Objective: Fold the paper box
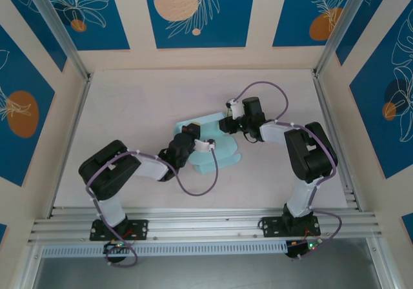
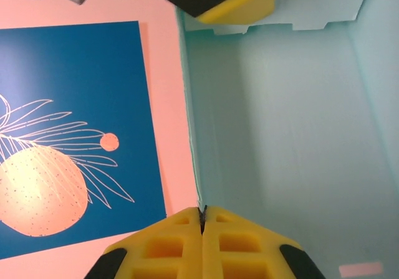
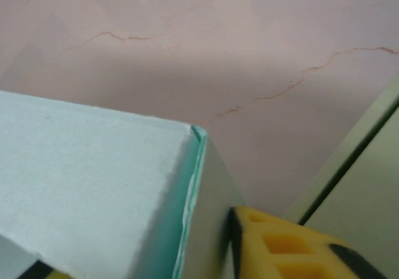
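The pale turquoise paper box (image 1: 222, 152) lies near the middle of the light table (image 1: 142, 102), between the two arms and half folded, with some walls already standing. From above I see both arms reaching in to it from either side.

The left tool (image 2: 202, 220) has its yellow fingers (image 2: 168, 248) pressed fully together. The thin edge of one upright box wall runs straight into the seam between them, so it pinches that wall. Behind the wall, the left wrist view gives me the blue printed panel with an orange circle (image 2: 62, 136).

The right tool (image 1: 226, 125) is at the far-right side of the box. In its wrist view a folded corner of the box sits between its yellow fingers (image 3: 293, 248) – one finger is just beside the wall. The jaws stand partly apart, but I cannot tell whether they really press the paper.
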`<action>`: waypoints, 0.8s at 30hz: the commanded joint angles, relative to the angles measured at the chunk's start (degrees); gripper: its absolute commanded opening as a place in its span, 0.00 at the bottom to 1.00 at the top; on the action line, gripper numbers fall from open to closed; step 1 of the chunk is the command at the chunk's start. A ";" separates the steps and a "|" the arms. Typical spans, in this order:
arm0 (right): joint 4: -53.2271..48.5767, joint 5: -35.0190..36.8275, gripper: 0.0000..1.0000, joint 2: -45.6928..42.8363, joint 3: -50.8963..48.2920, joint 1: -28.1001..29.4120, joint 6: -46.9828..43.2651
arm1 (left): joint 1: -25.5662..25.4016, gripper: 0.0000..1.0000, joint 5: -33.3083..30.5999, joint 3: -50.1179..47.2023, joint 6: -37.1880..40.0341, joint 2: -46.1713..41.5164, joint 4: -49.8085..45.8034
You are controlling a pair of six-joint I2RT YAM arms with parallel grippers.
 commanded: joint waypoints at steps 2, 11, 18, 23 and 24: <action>2.27 7.42 0.23 -0.13 -0.25 2.66 -1.56 | 0.45 0.07 3.28 0.52 -5.68 -3.52 -3.86; 4.30 23.48 0.07 -1.58 -2.96 9.69 -4.21 | 0.83 0.52 4.65 -0.36 -26.16 -14.00 -10.83; 0.60 32.30 0.05 -4.04 -3.23 13.88 0.10 | 1.70 1.00 5.48 -3.74 -54.85 -33.27 -21.06; -1.56 35.35 0.01 -5.97 -3.67 16.01 4.86 | 6.97 1.00 0.37 -5.55 -81.34 -47.49 -33.78; -2.29 35.73 0.01 -6.35 -3.74 16.26 6.04 | 8.75 1.00 -0.27 -5.12 -86.49 -49.72 -38.73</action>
